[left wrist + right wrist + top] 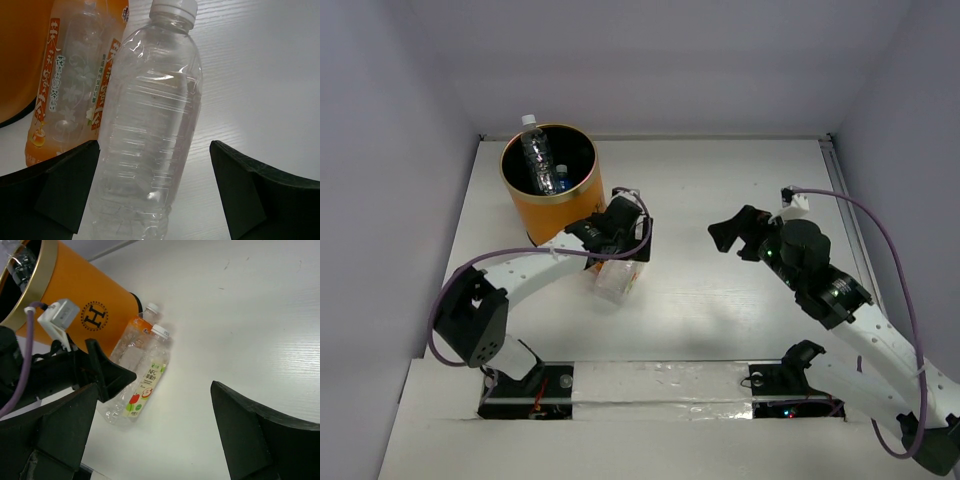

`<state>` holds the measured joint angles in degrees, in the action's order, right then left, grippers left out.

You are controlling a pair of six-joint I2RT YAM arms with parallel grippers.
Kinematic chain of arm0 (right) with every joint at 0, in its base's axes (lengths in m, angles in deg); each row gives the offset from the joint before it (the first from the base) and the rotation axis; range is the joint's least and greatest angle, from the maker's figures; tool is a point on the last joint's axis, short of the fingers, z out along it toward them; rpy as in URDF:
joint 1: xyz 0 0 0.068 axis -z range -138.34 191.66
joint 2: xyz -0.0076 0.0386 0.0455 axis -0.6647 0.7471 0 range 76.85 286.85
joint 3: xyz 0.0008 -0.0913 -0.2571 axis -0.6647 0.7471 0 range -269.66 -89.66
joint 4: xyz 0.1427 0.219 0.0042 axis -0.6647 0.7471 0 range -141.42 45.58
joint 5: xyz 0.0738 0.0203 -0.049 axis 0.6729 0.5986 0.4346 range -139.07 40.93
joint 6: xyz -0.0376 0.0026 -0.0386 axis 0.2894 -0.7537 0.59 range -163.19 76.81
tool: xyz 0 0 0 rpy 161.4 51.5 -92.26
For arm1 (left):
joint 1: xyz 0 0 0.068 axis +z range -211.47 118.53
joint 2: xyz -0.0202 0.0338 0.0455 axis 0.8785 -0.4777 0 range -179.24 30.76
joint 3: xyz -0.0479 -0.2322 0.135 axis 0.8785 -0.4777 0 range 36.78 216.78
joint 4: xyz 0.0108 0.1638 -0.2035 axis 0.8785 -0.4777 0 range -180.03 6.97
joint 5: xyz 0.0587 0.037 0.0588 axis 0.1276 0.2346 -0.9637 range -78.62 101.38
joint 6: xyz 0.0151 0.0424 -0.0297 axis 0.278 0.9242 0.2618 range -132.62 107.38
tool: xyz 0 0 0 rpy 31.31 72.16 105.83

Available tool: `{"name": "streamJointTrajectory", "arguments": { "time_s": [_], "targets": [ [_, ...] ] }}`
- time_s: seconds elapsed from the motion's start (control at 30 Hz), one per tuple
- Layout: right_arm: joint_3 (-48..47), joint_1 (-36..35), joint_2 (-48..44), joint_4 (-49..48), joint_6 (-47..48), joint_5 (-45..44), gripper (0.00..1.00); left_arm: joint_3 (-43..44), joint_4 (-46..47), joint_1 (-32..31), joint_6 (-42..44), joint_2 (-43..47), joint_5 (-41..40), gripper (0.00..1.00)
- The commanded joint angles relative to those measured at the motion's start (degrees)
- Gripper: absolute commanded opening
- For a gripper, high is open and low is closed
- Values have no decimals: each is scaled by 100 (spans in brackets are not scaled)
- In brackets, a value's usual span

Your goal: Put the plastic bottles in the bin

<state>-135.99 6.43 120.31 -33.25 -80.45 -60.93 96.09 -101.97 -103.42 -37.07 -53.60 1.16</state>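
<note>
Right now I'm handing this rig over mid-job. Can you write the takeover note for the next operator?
Left gripper: open, with its fingers on either side of the clear bottle. It has not closed on the bottle.
Right gripper: open and empty, off to the right, away from the bottles.
Done: the bin at far left shows two bottles inside, a tall bottle leaning at the rim and a blue-topped bottle.
Left to do: the clear bottle and the orange-labelled bottle beside it, both lying on the table by the bin's base. No other bottles are in view.
</note>
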Motion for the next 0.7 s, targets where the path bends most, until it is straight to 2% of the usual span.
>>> {"name": "streamJointTrajectory", "arguments": {
  "time_s": [0.0,0.4,0.47,0.67],
  "targets": [
    [-17,33,-40,-16,-19,8,100,309,110,-23,186,-142,-235,92],
    [27,33,-154,98,122,184,100,696,162,-23,291,-898,-341,94],
    [36,33,-163,99,139,193,100,705,145,-76,300,-1038,-332,98],
    [-8,33,-136,107,113,87,100,617,197,-129,265,-1258,-340,98]
  ]
}}
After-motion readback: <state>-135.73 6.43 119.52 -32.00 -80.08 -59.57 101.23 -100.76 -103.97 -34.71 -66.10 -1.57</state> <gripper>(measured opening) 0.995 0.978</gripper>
